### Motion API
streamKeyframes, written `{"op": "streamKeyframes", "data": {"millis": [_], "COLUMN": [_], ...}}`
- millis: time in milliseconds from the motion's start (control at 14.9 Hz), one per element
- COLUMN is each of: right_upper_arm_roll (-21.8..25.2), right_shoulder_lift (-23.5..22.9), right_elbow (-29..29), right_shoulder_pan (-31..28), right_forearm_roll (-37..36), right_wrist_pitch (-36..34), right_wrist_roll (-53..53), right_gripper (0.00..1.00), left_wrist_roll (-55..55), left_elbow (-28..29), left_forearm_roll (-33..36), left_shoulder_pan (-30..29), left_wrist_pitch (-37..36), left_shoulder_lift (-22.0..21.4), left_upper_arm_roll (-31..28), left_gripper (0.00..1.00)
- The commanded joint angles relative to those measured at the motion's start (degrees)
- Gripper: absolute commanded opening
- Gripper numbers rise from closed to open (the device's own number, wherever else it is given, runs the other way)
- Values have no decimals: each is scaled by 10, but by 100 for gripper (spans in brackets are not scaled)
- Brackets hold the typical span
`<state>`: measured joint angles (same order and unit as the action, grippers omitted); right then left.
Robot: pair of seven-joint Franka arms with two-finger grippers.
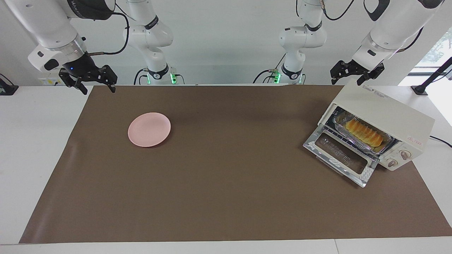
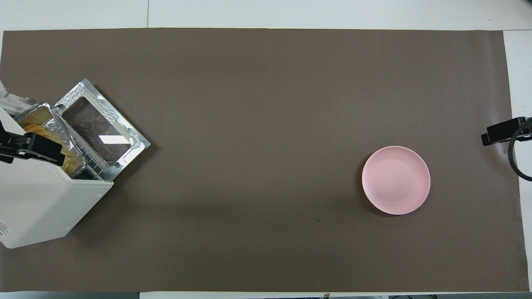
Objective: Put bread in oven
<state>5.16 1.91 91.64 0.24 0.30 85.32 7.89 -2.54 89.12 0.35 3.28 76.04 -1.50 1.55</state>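
Observation:
The cream-white oven [image 1: 388, 113] stands at the left arm's end of the table with its glass door [image 1: 340, 157] dropped open. The golden ridged bread [image 1: 364, 132] lies in a silver foil tray [image 1: 385, 143] on the rack inside the oven. In the overhead view the oven [image 2: 41, 207] and its door [image 2: 102, 133] show, and the bread [image 2: 34, 127] is partly covered. My left gripper [image 1: 348, 82] [image 2: 50, 151] is open and empty, raised over the oven's top. My right gripper [image 1: 98, 88] [image 2: 498, 132] is open and empty, raised over the mat's edge at the right arm's end.
A pink round plate [image 1: 149, 129] [image 2: 395, 180] lies bare on the brown mat [image 1: 226, 197], toward the right arm's end. The oven's two knobs [image 1: 399, 158] sit beside the open door.

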Motion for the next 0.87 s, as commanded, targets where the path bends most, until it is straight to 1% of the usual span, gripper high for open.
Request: {"op": "streamKeyframes", "data": {"millis": [0,67,134,201,470,805], "right_upper_arm_roll": [-6,-6,-7,-6,-6,-7], "right_shoulder_lift": [13,13,13,13,13,13], "right_elbow": [13,13,13,13,13,13], "right_shoulder_pan": [-7,-7,-7,-7,-7,-7], "right_forearm_roll": [-5,-5,-5,-5,-5,-5], "right_wrist_pitch": [-2,-2,-2,-2,-2,-2], "right_wrist_roll": [-5,-5,-5,-5,-5,-5], "right_gripper": [100,100,100,100,100,100], "left_wrist_roll": [-11,-10,-10,-10,-7,-8], "left_elbow": [44,56,76,84,77,67], "left_forearm_roll": [-3,-3,-3,-3,-3,-9], "left_shoulder_pan": [-12,-12,-12,-12,-11,-11], "left_wrist_pitch": [29,46,57,63,53,49], "left_shoulder_lift": [-27,-26,-32,-39,-36,-32], "left_upper_arm_roll": [12,16,19,20,34,35], "left_gripper": [100,100,100,100,100,100]}}
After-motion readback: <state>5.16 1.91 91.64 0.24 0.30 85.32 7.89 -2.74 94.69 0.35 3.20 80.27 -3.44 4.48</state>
